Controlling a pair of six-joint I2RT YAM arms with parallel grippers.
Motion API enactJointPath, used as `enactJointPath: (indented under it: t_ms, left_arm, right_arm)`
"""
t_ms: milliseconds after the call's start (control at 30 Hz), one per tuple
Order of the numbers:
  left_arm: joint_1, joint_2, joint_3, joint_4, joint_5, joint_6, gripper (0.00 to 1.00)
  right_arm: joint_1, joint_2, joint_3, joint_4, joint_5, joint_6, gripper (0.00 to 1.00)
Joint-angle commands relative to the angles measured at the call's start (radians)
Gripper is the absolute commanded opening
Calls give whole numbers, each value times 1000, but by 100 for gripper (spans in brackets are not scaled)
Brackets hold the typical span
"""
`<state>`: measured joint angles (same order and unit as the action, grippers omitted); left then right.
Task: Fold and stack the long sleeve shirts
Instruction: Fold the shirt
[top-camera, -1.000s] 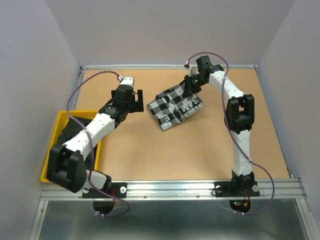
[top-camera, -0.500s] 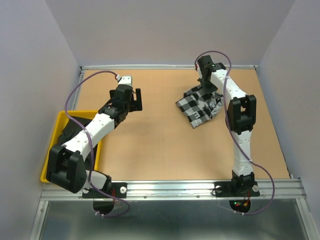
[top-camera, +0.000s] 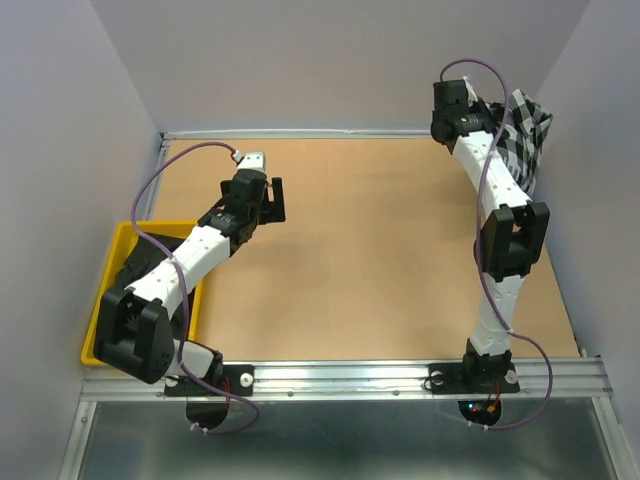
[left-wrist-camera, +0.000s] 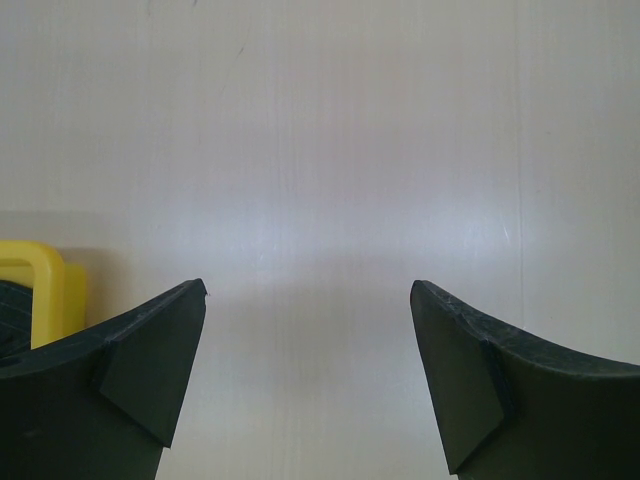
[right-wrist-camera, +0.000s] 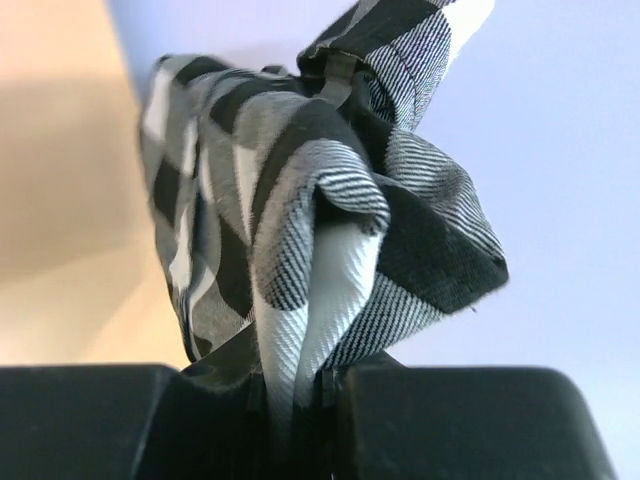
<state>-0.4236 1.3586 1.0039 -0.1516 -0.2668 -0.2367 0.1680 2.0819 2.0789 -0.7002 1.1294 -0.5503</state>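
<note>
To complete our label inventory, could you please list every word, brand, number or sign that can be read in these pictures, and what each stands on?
No text can be read in any view.
Check shirt: it hangs bunched from the right gripper, and no lettering shows on the folds in view.
Yellow bin: no visible marking.
Arms and their bases: no legible labels, only small indicator lights.

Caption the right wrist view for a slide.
Right gripper shut on bunched black-and-white checked cloth shirt, held against a pale wall.
</note>
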Motion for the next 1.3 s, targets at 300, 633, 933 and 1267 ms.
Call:
enactJointPath:
  t_ms: [300,633,933,1267]
  left_arm:
    - [5,-39,-4,26,-35,-13,95]
    - [5,-44,-4,27,-34,-12,95]
    - [5,-49,-1,26,-43,-12,94]
    - [5,-61,1,26,-49,-12,94]
  right_arm:
    - [162,69,-378,134,127,76,1]
    - [399,254,-272,-149,-52,331,1]
    - [473,376,-89,-360,-270,512,20]
    - [562,282,53,-407,-623,608,75]
